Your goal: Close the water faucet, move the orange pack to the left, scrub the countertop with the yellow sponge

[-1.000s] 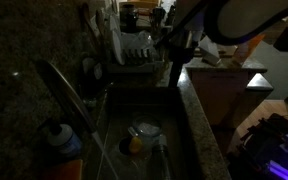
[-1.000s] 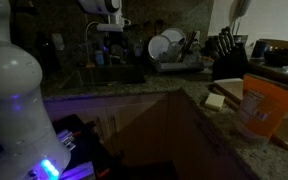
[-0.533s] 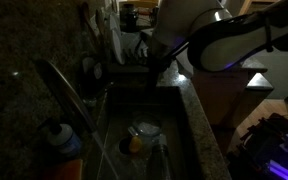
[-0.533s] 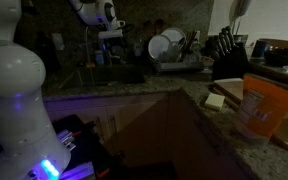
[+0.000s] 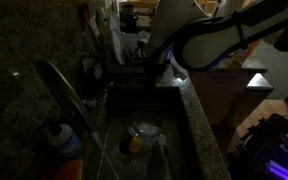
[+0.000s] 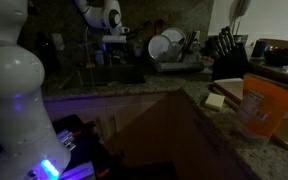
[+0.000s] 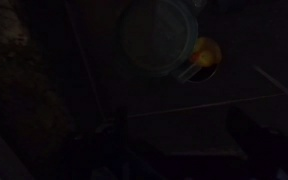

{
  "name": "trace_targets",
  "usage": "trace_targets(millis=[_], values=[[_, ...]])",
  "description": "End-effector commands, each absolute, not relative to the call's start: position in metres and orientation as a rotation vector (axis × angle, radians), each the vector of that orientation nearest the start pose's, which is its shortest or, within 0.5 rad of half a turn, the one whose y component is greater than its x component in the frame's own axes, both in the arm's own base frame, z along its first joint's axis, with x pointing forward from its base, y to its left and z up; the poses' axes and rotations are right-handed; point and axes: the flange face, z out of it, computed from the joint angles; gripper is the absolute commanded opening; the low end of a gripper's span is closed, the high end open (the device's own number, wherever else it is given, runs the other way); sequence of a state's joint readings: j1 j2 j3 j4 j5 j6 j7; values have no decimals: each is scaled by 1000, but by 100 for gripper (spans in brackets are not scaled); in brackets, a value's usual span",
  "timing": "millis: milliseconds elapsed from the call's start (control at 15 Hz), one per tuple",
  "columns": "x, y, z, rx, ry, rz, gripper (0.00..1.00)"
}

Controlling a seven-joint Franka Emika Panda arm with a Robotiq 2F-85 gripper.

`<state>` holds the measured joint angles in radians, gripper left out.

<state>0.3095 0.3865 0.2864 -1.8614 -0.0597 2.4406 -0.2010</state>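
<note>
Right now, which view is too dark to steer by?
Wrist view: nearly black, only a round dish and a yellow-orange lump show. In an exterior view the water faucet glints faintly; in an exterior view a purple glow flares on the robot base.

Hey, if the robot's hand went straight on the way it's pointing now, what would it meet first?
Probably the dark sink floor. The hand points down into the basin, and the round dish lies off to one side. The dim picture leaves depth unclear.
</note>
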Motion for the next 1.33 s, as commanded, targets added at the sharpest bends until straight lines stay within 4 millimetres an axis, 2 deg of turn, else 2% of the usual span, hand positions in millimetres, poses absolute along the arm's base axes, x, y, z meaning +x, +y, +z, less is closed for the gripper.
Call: trace_targets(millis=[0, 133, 267, 467, 533, 600, 867, 933, 1267], values=[[585, 395, 309, -2610, -1272, -257, 100], [596, 418, 304, -2564, -1307, -278, 100], [608, 440, 309, -2527, -1336, -354, 100], [625, 463, 318, -2475, -1254, -441, 100], [623, 466, 317, -2491, -1254, -433, 100], [615, 458, 319, -2508, -1270, -429, 100], [621, 461, 315, -2503, -1267, -474, 100], [628, 462, 311, -2511, -1256, -519, 100], [654, 490, 292, -2401, -1178, -723, 100]])
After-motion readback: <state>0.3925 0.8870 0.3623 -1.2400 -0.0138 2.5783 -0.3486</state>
